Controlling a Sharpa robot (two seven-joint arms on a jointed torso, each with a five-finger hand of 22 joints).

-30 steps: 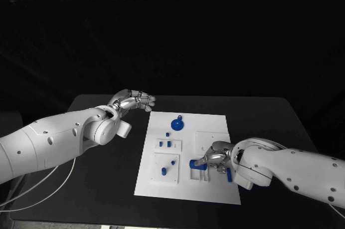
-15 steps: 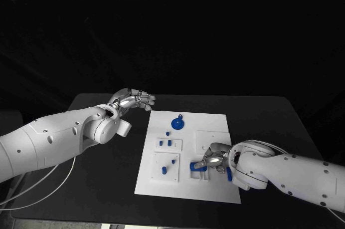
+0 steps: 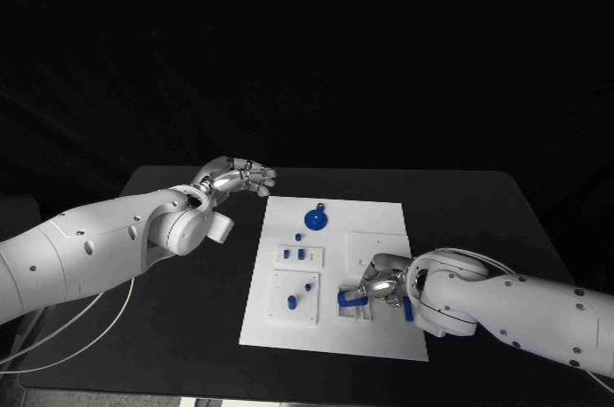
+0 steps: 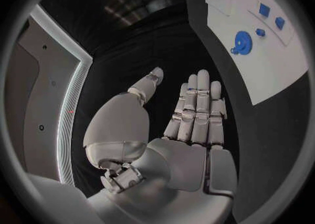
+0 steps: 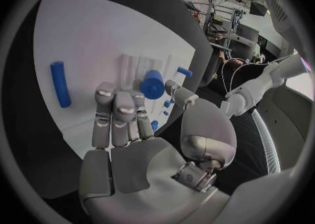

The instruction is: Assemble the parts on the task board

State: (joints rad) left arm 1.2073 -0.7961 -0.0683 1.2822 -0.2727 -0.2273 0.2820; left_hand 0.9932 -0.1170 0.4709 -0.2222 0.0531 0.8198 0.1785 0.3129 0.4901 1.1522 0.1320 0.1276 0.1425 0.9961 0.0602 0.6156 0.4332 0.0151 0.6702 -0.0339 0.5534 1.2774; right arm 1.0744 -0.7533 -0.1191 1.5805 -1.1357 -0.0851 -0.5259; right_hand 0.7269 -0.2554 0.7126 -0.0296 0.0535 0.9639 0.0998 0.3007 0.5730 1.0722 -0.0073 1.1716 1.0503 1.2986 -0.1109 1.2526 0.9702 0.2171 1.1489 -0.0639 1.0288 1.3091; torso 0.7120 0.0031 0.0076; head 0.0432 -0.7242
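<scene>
The white task board (image 3: 378,225) lies mid-table. My right hand (image 3: 384,281) rests over its near right part and pinches a short blue peg (image 3: 348,295) (image 5: 152,84) between thumb and fingers, above a slotted white block (image 3: 355,311). A blue rod (image 3: 407,309) (image 5: 60,83) lies flat on the board beside that hand. A blue gear (image 3: 315,219) (image 4: 241,41) sits at the far middle of the board. Small blue pieces (image 3: 297,255) stand in the left blocks. My left hand (image 3: 237,176) (image 4: 190,114) hovers off the board's far left corner, fingers straight and holding nothing.
The black table (image 3: 474,212) extends right of the board and left of it (image 3: 192,292). White cables (image 3: 77,332) hang by my left arm near the table's left edge. The board's front edge (image 3: 333,352) lies close to the table's front.
My right hand has shifted slightly toward the board's front with the blue peg, lowering it over the slotted block. The left hand has stayed put.
</scene>
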